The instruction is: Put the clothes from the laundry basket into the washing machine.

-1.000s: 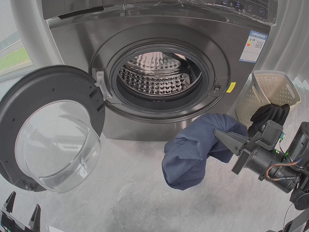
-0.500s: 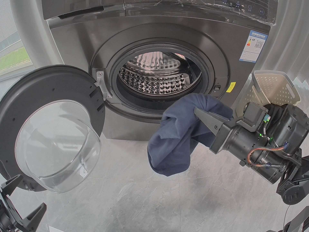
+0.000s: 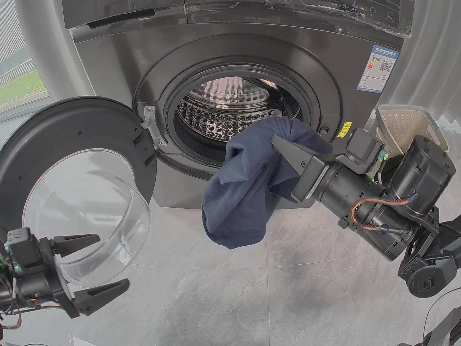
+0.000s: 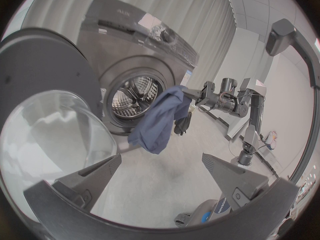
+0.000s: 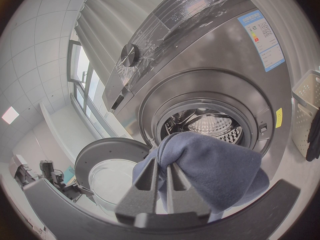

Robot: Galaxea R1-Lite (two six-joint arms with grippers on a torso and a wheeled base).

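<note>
The right claw (image 3: 280, 144) is pinching a blue cloth (image 3: 240, 188) tight. It has moved up and left, so the cloth now hangs in front of the round hole (image 3: 225, 116) of the washing machine (image 3: 115, 68). The right arm slants in from the right. The left claw (image 3: 113, 260) has come up by the open door (image 3: 72, 130), spread wide and holding nothing. The laundry basket (image 3: 408, 121) stands right of the machine, with a black cloth (image 5: 313, 137) on its edge.
</note>
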